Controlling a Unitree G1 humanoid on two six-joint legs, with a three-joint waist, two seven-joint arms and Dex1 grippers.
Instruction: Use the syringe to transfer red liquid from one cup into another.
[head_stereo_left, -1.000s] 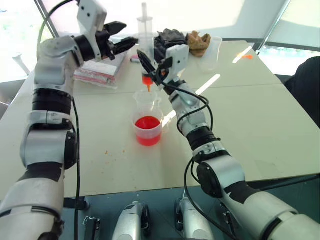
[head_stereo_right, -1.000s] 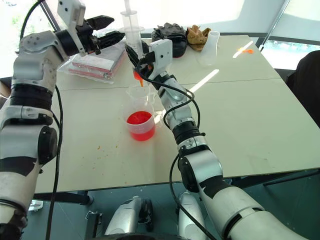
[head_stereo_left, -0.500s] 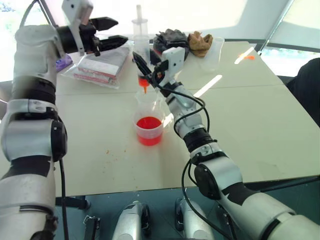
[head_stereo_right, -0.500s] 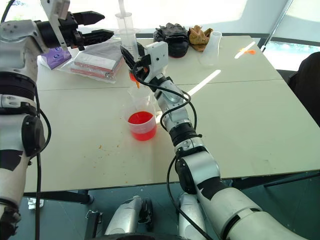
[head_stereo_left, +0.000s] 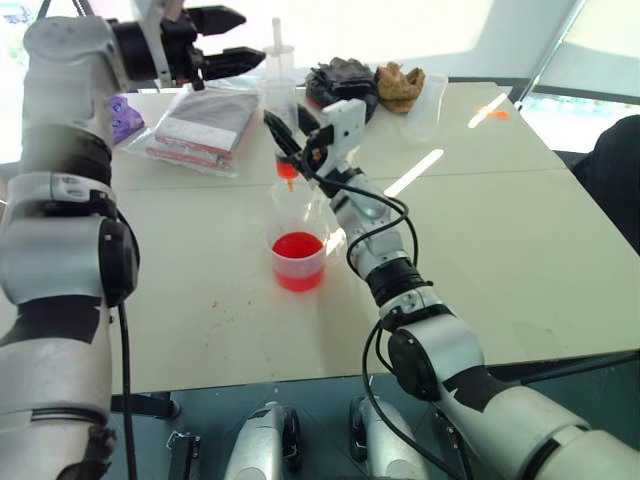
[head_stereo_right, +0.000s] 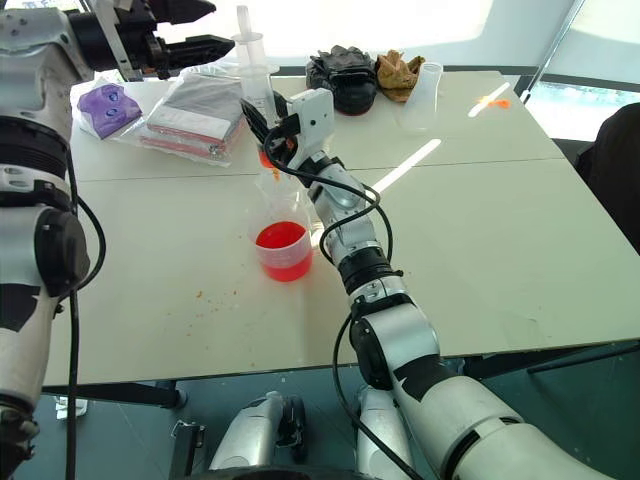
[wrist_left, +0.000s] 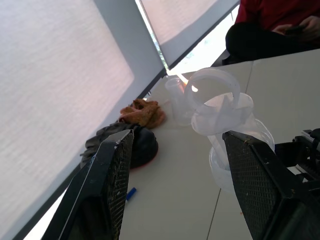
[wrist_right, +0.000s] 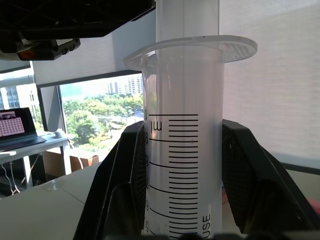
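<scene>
Toward the table's far edge, the large clear plastic syringe (head_stereo_left: 283, 105) is clamped upright in the right gripper (head_stereo_left: 290, 128); the left gripper (head_stereo_left: 232, 40), jaws parted and empty, has been raised toward its white plunger.

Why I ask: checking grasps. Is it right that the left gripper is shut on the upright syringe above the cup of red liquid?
No, the right gripper is shut on the syringe above the cup; the right wrist view shows it. The left gripper is open, empty.

The open left gripper (wrist_left: 172, 192) is short of the syringe (wrist_left: 225, 120) plunger's ring top.
</scene>
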